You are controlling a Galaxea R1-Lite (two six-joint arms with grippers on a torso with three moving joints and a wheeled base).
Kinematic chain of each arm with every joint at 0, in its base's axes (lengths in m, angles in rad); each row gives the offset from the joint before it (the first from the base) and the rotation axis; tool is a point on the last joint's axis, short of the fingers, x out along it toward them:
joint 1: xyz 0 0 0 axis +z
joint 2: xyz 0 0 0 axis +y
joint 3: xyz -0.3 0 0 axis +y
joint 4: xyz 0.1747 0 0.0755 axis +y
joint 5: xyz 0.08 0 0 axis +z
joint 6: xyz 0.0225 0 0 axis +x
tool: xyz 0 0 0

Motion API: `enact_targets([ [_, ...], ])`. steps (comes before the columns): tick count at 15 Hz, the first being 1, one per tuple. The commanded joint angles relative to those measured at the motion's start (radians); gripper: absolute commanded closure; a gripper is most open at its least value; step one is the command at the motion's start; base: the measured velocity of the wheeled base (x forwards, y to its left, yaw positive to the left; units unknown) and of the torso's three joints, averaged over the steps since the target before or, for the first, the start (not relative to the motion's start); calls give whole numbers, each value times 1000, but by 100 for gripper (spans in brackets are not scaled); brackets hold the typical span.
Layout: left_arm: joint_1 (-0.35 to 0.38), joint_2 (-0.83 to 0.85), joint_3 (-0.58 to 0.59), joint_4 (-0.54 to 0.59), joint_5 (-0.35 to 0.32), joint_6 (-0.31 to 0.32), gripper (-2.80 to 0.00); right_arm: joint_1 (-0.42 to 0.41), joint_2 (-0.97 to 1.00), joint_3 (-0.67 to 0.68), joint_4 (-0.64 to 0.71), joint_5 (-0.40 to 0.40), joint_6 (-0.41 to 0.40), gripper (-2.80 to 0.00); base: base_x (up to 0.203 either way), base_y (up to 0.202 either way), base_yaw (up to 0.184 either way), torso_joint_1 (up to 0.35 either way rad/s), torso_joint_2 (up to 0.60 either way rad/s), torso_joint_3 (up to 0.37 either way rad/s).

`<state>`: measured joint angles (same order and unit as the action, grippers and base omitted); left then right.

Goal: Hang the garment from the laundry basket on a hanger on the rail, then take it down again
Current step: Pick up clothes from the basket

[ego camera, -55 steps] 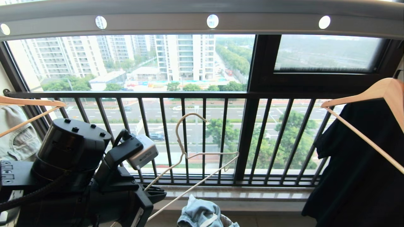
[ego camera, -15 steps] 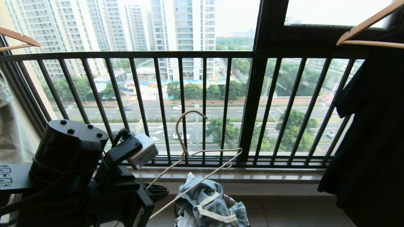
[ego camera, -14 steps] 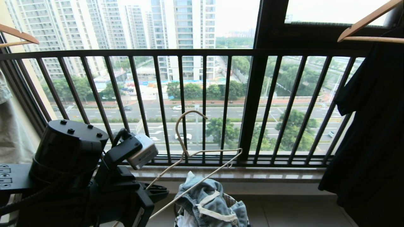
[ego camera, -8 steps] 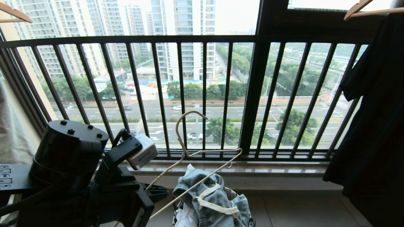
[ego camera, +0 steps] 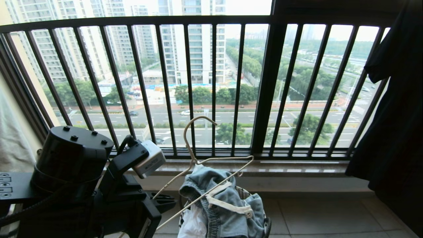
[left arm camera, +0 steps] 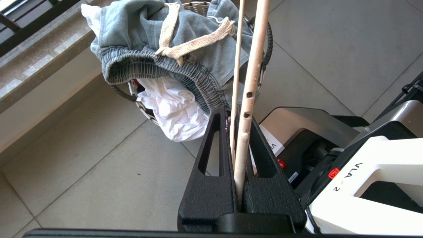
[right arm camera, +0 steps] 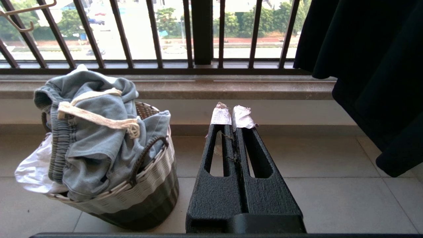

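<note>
The basket (right arm camera: 132, 195) stands on the floor before the window railing (ego camera: 211, 89). The shorts (right arm camera: 96, 132) lie in it. The hanger (ego camera: 198, 158) is above it.

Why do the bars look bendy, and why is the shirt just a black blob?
Head view: the wide lens fans the railing bars outward toward the edges. Head and right wrist views: bright daylight behind leaves the black shirt without folds. Left wrist view: the hanger, nearest the lens, looks thick.
</note>
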<state>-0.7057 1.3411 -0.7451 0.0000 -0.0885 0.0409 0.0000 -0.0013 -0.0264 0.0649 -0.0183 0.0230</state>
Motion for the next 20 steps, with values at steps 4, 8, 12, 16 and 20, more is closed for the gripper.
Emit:
enact_targets([
  [4, 0, 1, 0, 0, 0, 1, 0, 0, 0, 0, 0, 0, 0, 0, 0, 0, 0, -73, 446, 364],
  [8, 0, 0, 0, 0, 0, 1, 0, 0, 0, -1, 0, 0, 0, 0, 0, 0, 0, -20, 207, 182],
  [12, 0, 0, 0, 0, 0, 1, 0, 0, 0, 0, 0, 0, 0, 0, 0, 0, 0, 0, 15, 18],
  [16, 0, 0, 0, 0, 0, -1, 0, 0, 0, 0, 0, 0, 0, 0, 0, 0, 0, 0, 0, 0],
  [20, 0, 0, 0, 0, 0, 0, 0, 0, 0, 0, 0, 0, 0, 0, 0, 0, 0, 0, 0, 0],
])
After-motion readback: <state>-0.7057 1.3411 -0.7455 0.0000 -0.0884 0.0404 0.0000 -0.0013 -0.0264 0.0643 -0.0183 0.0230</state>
